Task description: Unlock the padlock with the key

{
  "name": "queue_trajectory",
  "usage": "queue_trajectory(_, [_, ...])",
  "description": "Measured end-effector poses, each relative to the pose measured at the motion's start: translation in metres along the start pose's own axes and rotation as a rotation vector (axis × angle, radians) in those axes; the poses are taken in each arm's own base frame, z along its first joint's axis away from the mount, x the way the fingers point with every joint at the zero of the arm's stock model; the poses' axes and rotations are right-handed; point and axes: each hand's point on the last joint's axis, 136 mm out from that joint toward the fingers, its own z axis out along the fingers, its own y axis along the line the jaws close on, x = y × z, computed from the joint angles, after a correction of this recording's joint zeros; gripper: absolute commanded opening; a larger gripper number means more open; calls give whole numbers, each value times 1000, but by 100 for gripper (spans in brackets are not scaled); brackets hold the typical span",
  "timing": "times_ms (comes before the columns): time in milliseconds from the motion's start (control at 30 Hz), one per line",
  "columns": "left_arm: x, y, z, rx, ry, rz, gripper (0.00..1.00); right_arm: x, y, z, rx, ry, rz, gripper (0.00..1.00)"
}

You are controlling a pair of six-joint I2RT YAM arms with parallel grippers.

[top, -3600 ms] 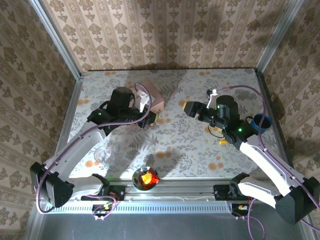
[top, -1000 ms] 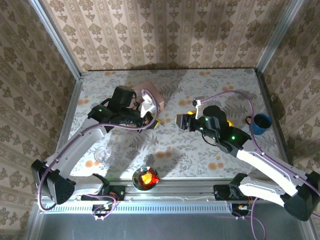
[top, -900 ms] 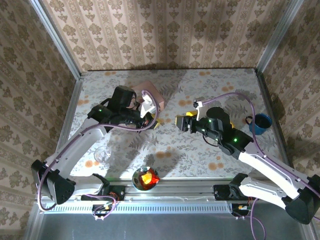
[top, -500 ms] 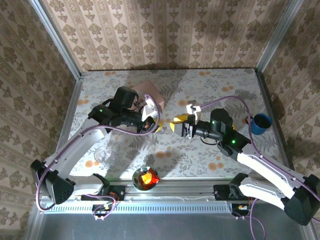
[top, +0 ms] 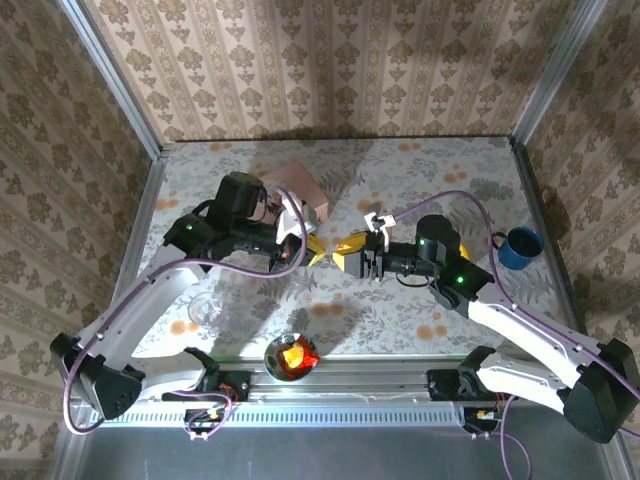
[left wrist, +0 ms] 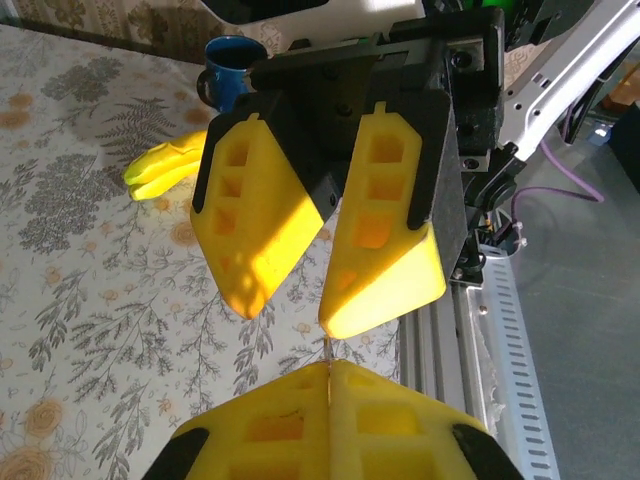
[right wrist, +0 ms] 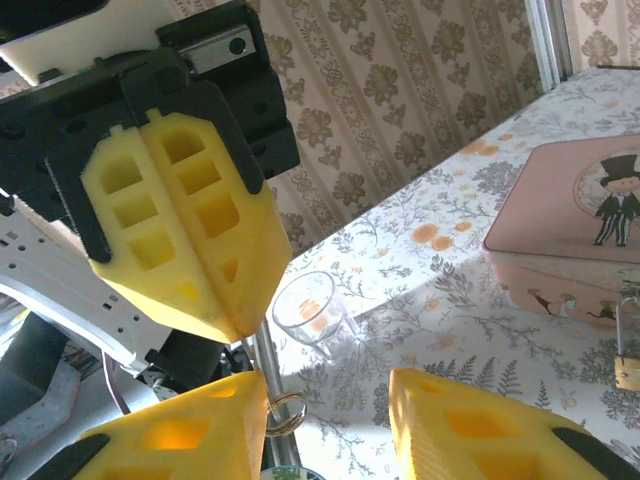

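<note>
Key (left wrist: 328,350), left wrist view: a thin sliver pinched in the closed yellow fingers of the left gripper (left wrist: 330,368) at 6 o'clock, facing the right gripper (left wrist: 310,312), which is spread wide at 12 o'clock. Right wrist view: the key's ring (right wrist: 286,408) hangs at 6 o'clock, and the padlock (right wrist: 628,372) sits at 3 o'clock against the pink box (right wrist: 560,235). Top view: both grippers meet tip to tip at the centre of the table (top: 400,310), with the pink box at 11 o'clock from them.

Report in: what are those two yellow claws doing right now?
Left gripper shut on the key. Right gripper open, facing it. Padlock beside the pink tin, unheld. Key between grippers.
</note>
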Motion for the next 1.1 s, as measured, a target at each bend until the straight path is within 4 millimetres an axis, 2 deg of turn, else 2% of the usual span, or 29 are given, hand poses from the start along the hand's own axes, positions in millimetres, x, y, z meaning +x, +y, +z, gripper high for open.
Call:
queue_trajectory(233, [-3,5,-2,-8,-23,-22,0,-4,6,0,-31,-14,-17,37])
queue_trajectory(433, [-5,9,-4,-11,-39,-40,0,-2,5,4,-43,-4,3,45])
queue_trajectory(533, [-6,8,-4,-6,-46,-42,0,1,2,7,-43,3,13,46])
queue_trajectory(1100, [-8,12,-5,-9,-69,-62,0,-1,2,14,-75,2,11,36])
